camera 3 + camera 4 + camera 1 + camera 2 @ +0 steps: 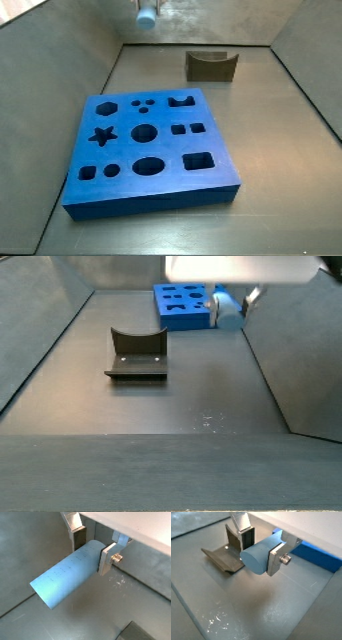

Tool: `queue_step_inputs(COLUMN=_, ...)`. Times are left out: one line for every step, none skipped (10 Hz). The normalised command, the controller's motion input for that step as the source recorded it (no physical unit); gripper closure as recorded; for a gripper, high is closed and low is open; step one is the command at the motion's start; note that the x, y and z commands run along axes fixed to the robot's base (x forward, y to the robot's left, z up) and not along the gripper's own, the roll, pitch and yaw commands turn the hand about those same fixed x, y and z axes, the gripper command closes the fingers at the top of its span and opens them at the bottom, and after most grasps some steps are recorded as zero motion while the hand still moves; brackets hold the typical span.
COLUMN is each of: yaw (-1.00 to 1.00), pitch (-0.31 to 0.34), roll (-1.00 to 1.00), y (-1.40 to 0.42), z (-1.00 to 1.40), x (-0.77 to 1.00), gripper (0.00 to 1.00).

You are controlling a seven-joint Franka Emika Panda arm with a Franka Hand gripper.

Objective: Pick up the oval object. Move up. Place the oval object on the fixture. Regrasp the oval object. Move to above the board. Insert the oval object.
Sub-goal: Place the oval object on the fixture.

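The oval object [65,576] is a smooth pale blue peg, and my gripper [92,548] is shut on one end of it, with the rest sticking out sideways. Its oval end face [256,559] shows between the silver fingers [275,558]. The peg hangs well above the floor. The fixture [224,556] sits on the floor below and beside the gripper [260,549]; in both side views it [211,66] [136,356] stands apart from the blue board [147,150] [185,306]. The peg shows high up in both side views [146,17] [223,300].
Grey walls enclose the floor [174,406] on all sides. The board's holes include a star, circles, squares and an oval. An edge of the board [316,554] shows behind the gripper.
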Motion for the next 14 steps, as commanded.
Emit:
queue_step_inputs(yaw=0.00, pitch=0.015, roll=-0.14, y=-0.01, z=0.53, x=-0.01, gripper=1.00)
queue_step_inputs(yaw=0.00, pitch=0.020, roll=-0.15, y=-0.01, z=0.43, x=0.00, gripper=1.00)
queue_step_inputs(yaw=-0.01, pitch=0.024, roll=-0.15, y=0.00, z=0.23, x=0.00, gripper=1.00)
queue_step_inputs(yaw=0.03, pitch=-0.470, roll=0.04, y=-0.83, z=0.26, x=1.00, gripper=1.00)
queue_step_inputs(yaw=0.02, pitch=-0.452, roll=0.06, y=-0.82, z=0.20, x=1.00, gripper=1.00)
queue_step_inputs(yaw=0.04, pitch=-0.319, roll=0.07, y=-0.78, z=0.17, x=1.00, gripper=1.00)
queue_step_inputs(yaw=0.04, pitch=-0.211, roll=0.05, y=-0.70, z=0.15, x=1.00, gripper=1.00)
queue_step_inputs(yaw=0.03, pitch=-0.146, roll=0.05, y=-0.64, z=0.14, x=1.00, gripper=1.00)
queue_step_inputs(yaw=0.03, pitch=-0.041, roll=0.05, y=-0.45, z=0.08, x=1.00, gripper=1.00)
queue_step_inputs(yaw=0.03, pitch=-0.021, roll=0.05, y=-0.40, z=0.06, x=1.00, gripper=1.00)
queue_step_inputs(yaw=0.03, pitch=0.007, roll=0.07, y=-0.28, z=0.02, x=1.00, gripper=1.00)
queue_step_inputs(yaw=0.03, pitch=0.020, roll=0.07, y=-0.23, z=0.01, x=1.00, gripper=1.00)
queue_step_inputs(yaw=0.04, pitch=0.038, roll=0.09, y=-0.14, z=-0.01, x=0.93, gripper=1.00)
queue_step_inputs(yaw=0.04, pitch=0.050, roll=0.11, y=-0.09, z=-0.02, x=0.85, gripper=1.00)
